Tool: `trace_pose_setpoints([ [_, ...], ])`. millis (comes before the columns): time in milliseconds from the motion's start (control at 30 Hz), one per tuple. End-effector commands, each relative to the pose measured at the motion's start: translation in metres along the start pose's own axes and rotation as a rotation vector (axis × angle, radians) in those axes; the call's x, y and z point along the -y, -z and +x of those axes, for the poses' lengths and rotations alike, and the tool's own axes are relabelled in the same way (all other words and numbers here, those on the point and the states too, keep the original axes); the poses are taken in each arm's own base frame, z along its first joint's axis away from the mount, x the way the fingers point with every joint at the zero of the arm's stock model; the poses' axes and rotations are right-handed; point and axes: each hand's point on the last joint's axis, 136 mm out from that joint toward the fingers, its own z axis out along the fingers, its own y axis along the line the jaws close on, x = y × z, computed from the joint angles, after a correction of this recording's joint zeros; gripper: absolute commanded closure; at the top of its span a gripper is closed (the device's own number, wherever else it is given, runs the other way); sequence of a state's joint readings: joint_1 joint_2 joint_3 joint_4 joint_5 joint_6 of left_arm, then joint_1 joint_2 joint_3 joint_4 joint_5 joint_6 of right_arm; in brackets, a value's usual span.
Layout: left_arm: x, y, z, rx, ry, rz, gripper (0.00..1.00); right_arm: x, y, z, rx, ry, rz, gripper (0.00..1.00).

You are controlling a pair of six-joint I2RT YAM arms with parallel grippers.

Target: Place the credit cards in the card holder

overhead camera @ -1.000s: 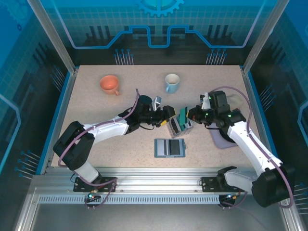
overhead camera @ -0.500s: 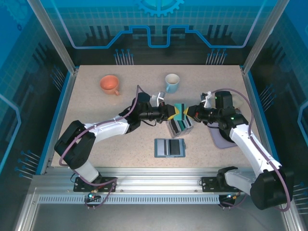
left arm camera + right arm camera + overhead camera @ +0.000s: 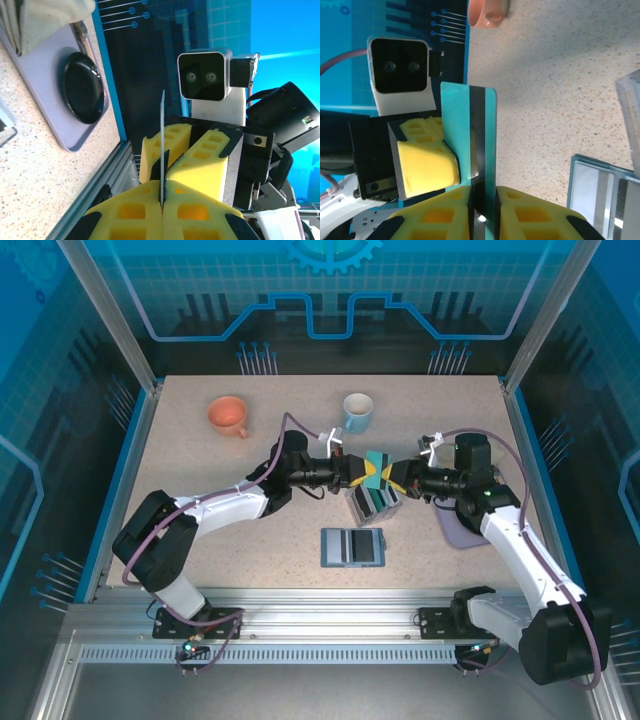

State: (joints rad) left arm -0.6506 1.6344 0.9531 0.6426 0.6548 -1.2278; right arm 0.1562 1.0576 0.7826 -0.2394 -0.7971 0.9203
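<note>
Two grippers meet on one teal credit card (image 3: pixel 376 468) above the grey rack (image 3: pixel 372 505). The left gripper (image 3: pixel 362 474) clamps it; whether the right gripper (image 3: pixel 392 478) grips, I cannot tell. A mistimed pull could twist or drop it short of the card holder (image 3: pixel 352 547).

The left arm (image 3: pixel 230 505) and right arm (image 3: pixel 512 540) stretch inward, fingertips facing. The left gripper (image 3: pixel 364 473) pinches a card (image 3: pixel 460 125). The right gripper (image 3: pixel 389 477) flanks the same card; its grip is unclear.
</note>
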Motion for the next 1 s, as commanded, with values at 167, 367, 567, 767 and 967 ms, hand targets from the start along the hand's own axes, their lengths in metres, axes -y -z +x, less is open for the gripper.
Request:
trace_pose_setpoints([
  [167,0.026,0.006,0.007,-0.027,-0.025,0.106,1.0,-0.009,0.001,0.007,-0.031,0.002,-0.064,0.73],
  [367,0.025,0.007,0.006,-0.013,-0.016,0.106,1.0,-0.002,0.0,0.007,-0.026,-0.014,-0.044,0.7],
  [567,0.024,0.006,0.005,-0.014,-0.01,0.109,1.0,-0.003,-0.003,0.004,-0.029,-0.02,-0.059,0.72],
  [767,0.022,0.004,0.006,-0.022,-0.001,0.114,1.0,-0.002,-0.005,0.001,-0.022,-0.024,-0.057,0.77],
  [967,0.012,0.006,0.011,-0.035,0.02,0.082,1.0,0.015,-0.002,0.001,0.008,-0.035,0.027,0.89],
])
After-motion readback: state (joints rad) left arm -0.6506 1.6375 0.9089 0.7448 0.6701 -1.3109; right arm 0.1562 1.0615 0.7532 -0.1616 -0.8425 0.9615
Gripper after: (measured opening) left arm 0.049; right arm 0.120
